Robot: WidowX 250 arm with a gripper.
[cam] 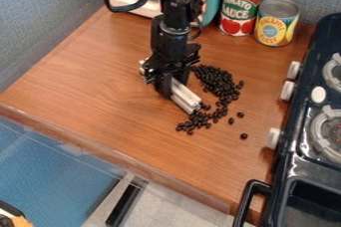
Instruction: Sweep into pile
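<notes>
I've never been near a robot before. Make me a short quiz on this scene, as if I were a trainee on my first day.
1. Multiple choice: What is the gripper holding?
a) a wooden spoon
b) a pale bar
c) a blue sponge

2. True or false: Most of the dark beans lie bunched together on the counter, but a few lie apart from the rest.

3. Fill in the blank: Of the two cans, the yellow can stands nearer to the black ____ than the red can does.

Key: 1 b; 2 true; 3 stove.
</notes>
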